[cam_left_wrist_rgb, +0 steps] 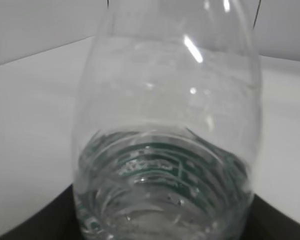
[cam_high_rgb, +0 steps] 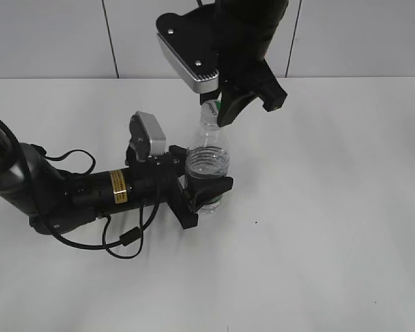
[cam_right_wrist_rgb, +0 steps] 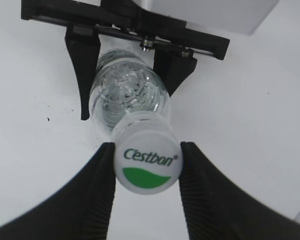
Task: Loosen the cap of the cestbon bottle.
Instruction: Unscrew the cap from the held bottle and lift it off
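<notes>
The cestbon bottle (cam_high_rgb: 207, 162) stands upright on the white table, clear with a dark green label band. My left gripper (cam_high_rgb: 207, 197) is shut on its lower body from the left; the bottle fills the left wrist view (cam_left_wrist_rgb: 165, 150). The white cap (cam_right_wrist_rgb: 147, 161) with green mark and "Cestbon" print sits on the neck. My right gripper (cam_right_wrist_rgb: 146, 160) comes from above, and its two black fingers press the cap's sides. In the exterior view the right gripper (cam_high_rgb: 225, 111) covers only part of the cap (cam_high_rgb: 212, 107).
The white table (cam_high_rgb: 332, 228) extends around the bottle. A grey tiled wall (cam_high_rgb: 48, 38) stands behind. The left arm's cables (cam_high_rgb: 117, 238) lie on the table at the left front.
</notes>
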Action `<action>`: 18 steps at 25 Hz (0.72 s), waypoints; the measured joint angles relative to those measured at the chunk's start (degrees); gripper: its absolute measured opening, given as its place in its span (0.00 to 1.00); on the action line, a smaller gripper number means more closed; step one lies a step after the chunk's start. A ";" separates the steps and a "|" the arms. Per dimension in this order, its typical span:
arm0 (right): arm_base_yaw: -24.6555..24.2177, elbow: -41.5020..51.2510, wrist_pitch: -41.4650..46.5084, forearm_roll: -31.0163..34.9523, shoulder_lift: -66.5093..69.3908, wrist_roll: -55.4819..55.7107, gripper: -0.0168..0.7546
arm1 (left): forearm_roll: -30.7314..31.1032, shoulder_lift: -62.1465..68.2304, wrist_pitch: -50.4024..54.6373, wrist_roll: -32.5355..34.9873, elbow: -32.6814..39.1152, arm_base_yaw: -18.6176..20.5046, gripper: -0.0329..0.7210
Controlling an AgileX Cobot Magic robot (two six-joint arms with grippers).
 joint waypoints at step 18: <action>0.00 -0.06 -0.03 1.44 -5.51 34.08 0.41 | 0.14 0.11 -0.11 -0.77 0.00 0.00 0.58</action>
